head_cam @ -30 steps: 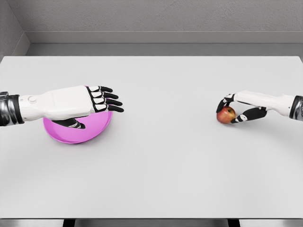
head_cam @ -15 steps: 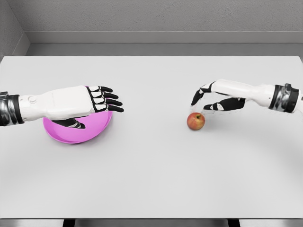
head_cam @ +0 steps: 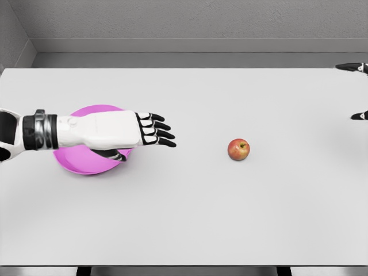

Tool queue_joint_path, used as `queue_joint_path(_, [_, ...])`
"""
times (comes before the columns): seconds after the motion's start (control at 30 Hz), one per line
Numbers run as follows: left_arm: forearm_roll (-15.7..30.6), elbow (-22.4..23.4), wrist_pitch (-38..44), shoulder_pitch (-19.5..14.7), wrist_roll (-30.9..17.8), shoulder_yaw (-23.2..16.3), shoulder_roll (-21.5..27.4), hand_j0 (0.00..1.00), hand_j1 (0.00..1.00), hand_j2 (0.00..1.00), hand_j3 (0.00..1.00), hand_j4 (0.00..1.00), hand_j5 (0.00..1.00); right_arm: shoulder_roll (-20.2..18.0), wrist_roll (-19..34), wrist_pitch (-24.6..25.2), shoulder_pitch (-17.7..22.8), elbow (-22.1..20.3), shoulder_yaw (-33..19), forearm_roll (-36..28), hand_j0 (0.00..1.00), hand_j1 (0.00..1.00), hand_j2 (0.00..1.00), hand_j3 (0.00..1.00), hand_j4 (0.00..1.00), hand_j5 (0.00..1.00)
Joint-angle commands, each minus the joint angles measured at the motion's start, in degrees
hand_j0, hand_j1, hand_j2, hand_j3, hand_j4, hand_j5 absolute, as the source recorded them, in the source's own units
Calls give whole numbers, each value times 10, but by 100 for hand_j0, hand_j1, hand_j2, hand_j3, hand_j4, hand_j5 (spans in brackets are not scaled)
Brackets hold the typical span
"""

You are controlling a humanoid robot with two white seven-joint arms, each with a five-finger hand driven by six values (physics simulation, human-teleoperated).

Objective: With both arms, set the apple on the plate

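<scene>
One apple (head_cam: 238, 149) sits on the table, a little right of the frame's middle, nothing touching it. One pink plate (head_cam: 86, 164) lies at the left, partly covered by an arm. One white table (head_cam: 190, 224) fills most of the view. Two hands show: the left hand (head_cam: 123, 131) complete, at the left over the plate with four dark fingertips stretched out flat, and the right hand (head_cam: 357, 92) only as two dark fingertips at the upper right edge of the frame.
</scene>
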Motion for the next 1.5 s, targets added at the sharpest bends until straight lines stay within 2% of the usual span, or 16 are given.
queue_joint_path(0.0, [6,0,1,-6,-23,0,-40,100,100,100,100,100,100,-12,0,1,3,16,-15,-4,100,100,100,100,100,100])
queue_joint_path(0.07, [6,0,1,-24,-24,0,-78,100,100,100,100,100,100,-11,0,1,9,8,-11,-4,100,100,100,100,100,100])
queue_joint_path(0.13, [4,8,1,-38,-44,0,-110,100,100,100,100,100,100,-6,0,1,4,-28,10,-4,100,100,100,100,100,100])
queue_joint_path(0.17, [4,34,1,-41,-63,0,-142,100,100,100,100,100,100,-6,0,1,-5,-58,25,-4,100,100,100,100,100,100])
queue_joint_path(0.27, [3,140,1,-62,-67,0,-213,100,100,100,100,100,100,-10,0,1,-22,-94,37,-2,100,100,100,100,100,100])
queue_joint_path(0.33, [2,171,1,-85,-66,0,-229,100,100,100,100,100,100,-10,0,1,-44,-107,69,13,100,100,100,100,100,100])
queue_joint_path(0.4, [1,209,1,-88,-66,0,-260,100,100,100,100,100,100,-9,0,1,-56,-115,75,46,100,100,100,100,100,100])
queue_joint_path(0.53, [2,217,1,-101,-66,-46,-317,100,100,100,100,100,100,-9,0,1,-66,-122,80,55,100,100,100,100,100,100])
queue_joint_path(0.6, [2,217,1,-105,-66,-51,-338,100,100,100,100,100,100,-10,0,1,-76,-125,87,72,100,100,100,100,100,100])
queue_joint_path(0.8, [-1,220,1,-117,-66,-79,-347,100,100,100,100,100,100,-8,0,1,-82,-128,87,76,100,100,100,100,100,100])
queue_joint_path(0.93, [-27,250,1,-117,-66,-80,-354,100,100,100,100,100,100,-10,0,1,-82,-129,87,76,100,100,100,100,100,100])
queue_joint_path(1.07, [-29,252,1,-116,-66,-93,-353,100,100,100,100,100,100,-10,0,1,-82,-130,87,88,100,100,100,100,100,100])
queue_joint_path(1.3, [-64,253,8,-118,-66,-109,-366,100,100,100,100,100,100,-9,0,1,-84,-131,87,88,100,100,100,100,100,100])
queue_joint_path(1.47, [-70,285,10,-119,-66,-109,-376,100,100,100,100,100,100,-10,0,1,-84,-134,87,98,100,100,100,100,100,100])
